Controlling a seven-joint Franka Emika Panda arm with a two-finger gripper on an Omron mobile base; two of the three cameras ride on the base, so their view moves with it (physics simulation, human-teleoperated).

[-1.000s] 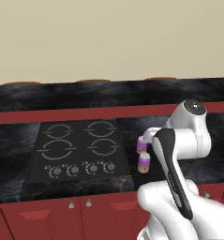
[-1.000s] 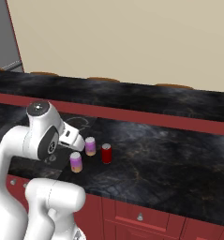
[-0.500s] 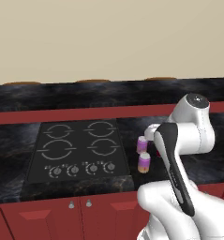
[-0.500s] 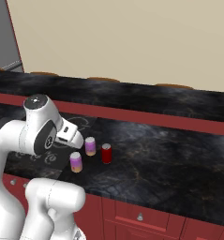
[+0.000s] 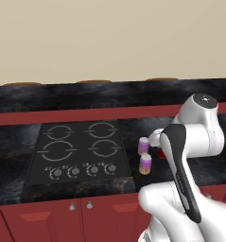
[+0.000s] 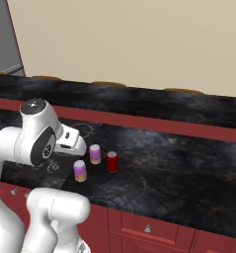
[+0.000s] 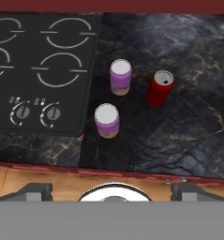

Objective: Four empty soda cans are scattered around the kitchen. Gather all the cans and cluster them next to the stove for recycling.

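Hand view, gripper [image 7: 111, 187]: jaws wide apart, holding nothing, above the counter's front edge.
Near can [image 7: 107, 120]: purple, upright, just beside the stove [image 7: 38, 70].
Far can [image 7: 120, 77]: purple, upright, behind it.
Red can [image 7: 159, 88]: upright, beside the far can.
Counter [image 7: 188, 126]: black marbled.

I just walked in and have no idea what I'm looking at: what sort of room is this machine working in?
A kitchen, it seems, and a rendered one. A black four-burner stove with knobs sits in a dark marbled countertop over red cabinets, and three soda cans stand beside the stove.
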